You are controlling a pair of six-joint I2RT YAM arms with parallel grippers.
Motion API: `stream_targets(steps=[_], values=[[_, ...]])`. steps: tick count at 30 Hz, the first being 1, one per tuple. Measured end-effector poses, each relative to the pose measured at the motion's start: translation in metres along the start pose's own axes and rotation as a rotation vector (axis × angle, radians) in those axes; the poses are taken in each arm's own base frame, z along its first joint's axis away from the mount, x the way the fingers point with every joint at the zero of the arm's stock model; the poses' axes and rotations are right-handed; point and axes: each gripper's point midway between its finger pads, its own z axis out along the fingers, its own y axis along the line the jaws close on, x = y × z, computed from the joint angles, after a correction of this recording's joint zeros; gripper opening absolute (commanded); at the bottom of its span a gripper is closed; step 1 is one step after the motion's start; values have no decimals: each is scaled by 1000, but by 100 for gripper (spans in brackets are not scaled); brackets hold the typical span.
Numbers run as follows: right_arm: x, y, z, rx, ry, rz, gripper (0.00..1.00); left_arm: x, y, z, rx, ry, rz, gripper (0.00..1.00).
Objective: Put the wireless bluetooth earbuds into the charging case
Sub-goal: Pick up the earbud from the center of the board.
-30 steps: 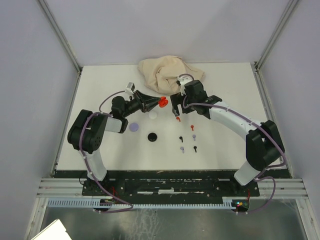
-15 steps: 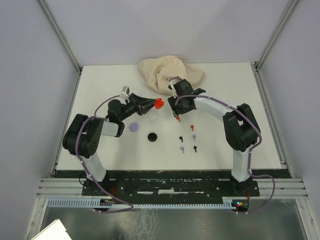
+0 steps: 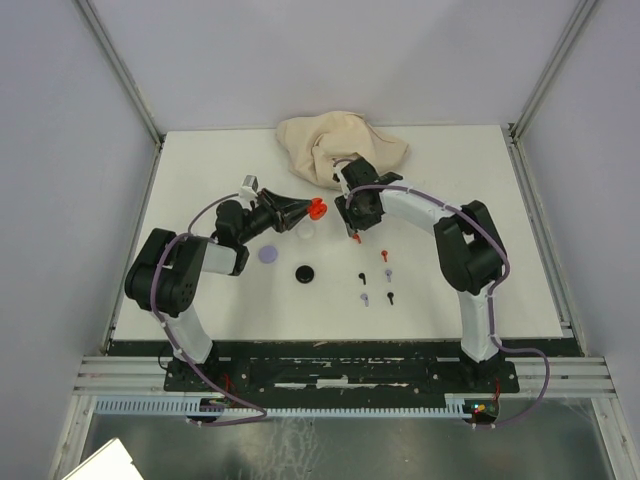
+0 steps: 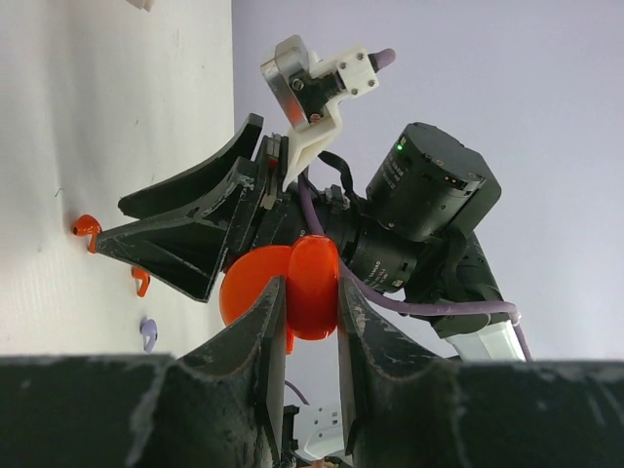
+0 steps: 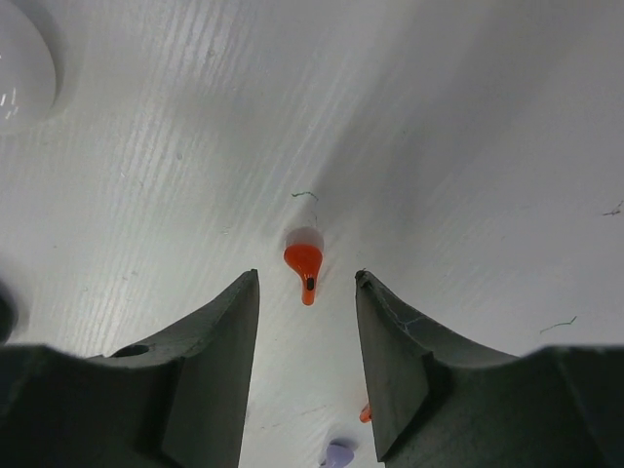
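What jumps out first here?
The red round plastic charging case, clamped in the left gripper and held up above the middle of the white table. Just right of it, the right gripper hangs with jaws apart on either side of a tiny red stemmed earbud lying on the table. A crumpled beige cloth sits at the far edge.

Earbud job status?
Done: no earbud visibly in a case. In hand: left end effector clamps the open red case; right end effector straddles a red earbud on the table, jaws not closed. Remaining: second red earbud, black earbuds and lavender earbuds loose.
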Motion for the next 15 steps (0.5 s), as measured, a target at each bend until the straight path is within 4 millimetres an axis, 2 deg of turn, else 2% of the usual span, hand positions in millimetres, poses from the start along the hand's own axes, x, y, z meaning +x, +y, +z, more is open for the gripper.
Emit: stream_targets(steps=[5, 15], values=[[11, -1, 9, 2, 51, 0, 48, -1, 5, -2, -11, -10, -8, 3], [17, 1, 18, -8, 83, 1, 46, -2, 4, -3, -9, -15, -7, 3]])
